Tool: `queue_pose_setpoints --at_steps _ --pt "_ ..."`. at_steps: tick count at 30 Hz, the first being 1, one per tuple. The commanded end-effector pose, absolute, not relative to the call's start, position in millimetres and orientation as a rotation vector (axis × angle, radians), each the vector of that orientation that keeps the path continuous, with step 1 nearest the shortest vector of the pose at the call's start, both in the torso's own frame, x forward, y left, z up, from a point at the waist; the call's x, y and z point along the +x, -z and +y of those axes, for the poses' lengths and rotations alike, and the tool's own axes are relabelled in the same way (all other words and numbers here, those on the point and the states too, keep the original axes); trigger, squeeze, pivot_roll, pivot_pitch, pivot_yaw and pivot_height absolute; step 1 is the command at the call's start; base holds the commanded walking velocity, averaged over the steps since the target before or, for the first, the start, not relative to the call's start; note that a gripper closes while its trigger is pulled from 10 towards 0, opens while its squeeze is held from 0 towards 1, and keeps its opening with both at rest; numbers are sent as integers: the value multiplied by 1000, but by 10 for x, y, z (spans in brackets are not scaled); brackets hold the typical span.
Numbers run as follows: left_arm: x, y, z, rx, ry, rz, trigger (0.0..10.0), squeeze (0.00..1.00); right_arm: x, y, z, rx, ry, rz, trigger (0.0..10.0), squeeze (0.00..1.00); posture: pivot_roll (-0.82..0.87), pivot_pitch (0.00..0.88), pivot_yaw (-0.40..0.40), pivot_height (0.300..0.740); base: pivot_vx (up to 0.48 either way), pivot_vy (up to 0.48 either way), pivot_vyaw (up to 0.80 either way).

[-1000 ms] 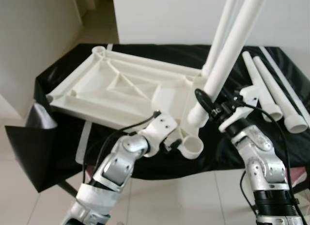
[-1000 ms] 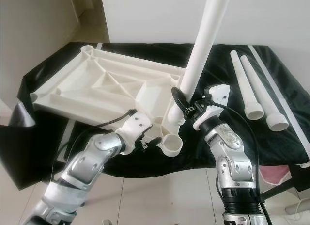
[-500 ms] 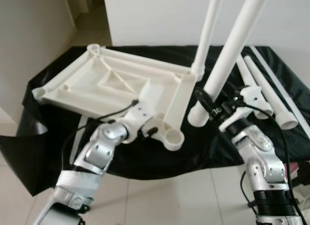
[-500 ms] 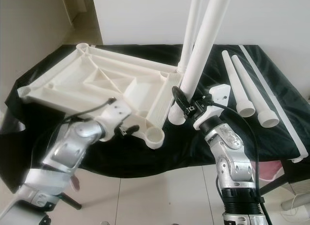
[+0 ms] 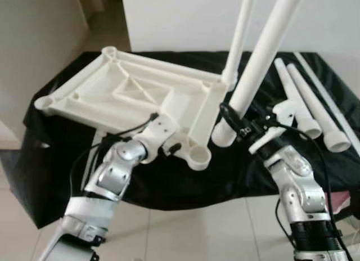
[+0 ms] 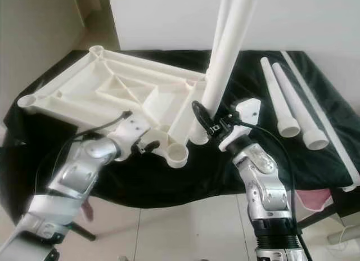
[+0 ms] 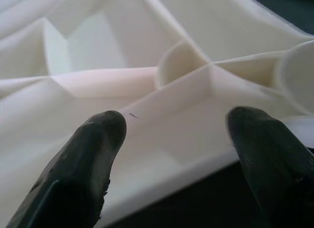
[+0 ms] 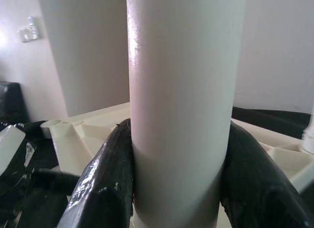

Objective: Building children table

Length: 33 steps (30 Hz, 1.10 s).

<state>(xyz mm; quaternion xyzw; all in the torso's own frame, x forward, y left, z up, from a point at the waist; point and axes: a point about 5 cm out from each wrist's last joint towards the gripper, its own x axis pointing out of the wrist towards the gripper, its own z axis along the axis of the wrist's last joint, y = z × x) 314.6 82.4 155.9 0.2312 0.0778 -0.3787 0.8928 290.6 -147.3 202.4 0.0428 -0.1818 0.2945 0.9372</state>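
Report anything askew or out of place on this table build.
The upturned tabletop lies within the black-covered table's front edge, its near corner socket unfilled. The leg in the right gripper is tilted, its foot beside that socket. Nothing looks damaged.

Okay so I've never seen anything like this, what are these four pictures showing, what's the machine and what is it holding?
It is a humanoid robot with two silver arms. Two pictures look down from its head; the other two look from each wrist along the fingers. An upside-down white tabletop lies on a black-covered table, with one leg already standing in a far corner. The left tool is at the tabletop's near edge, fingers open. The right tool grips a white table leg, its lower end near the empty corner socket. Two spare legs lie on the right.
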Motion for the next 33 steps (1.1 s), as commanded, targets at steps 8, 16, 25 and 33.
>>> queue_pose_setpoints --at_steps 8,16,25,33 --pt "2821 -1464 462 319 980 164 10000 0 2832 -1872 -1437 17 -695 -360 10000 0 -22 87 -11 740 0 0 0" --pt "2821 -1462 468 310 958 170 10000 0 2772 -1642 -1367 -86 -786 -305 10000 0 -10 87 -6 740 0 0 0" --pt "2708 -1522 464 286 1012 150 10000 0 2753 -1561 -1286 -131 -842 -310 10000 0 -3 93 -6 740 0 0 0" --pt "2490 -1475 555 317 1187 160 10000 0 2747 -1510 -1269 -158 -878 -311 10000 0 3 98 -15 740 0 0 0"
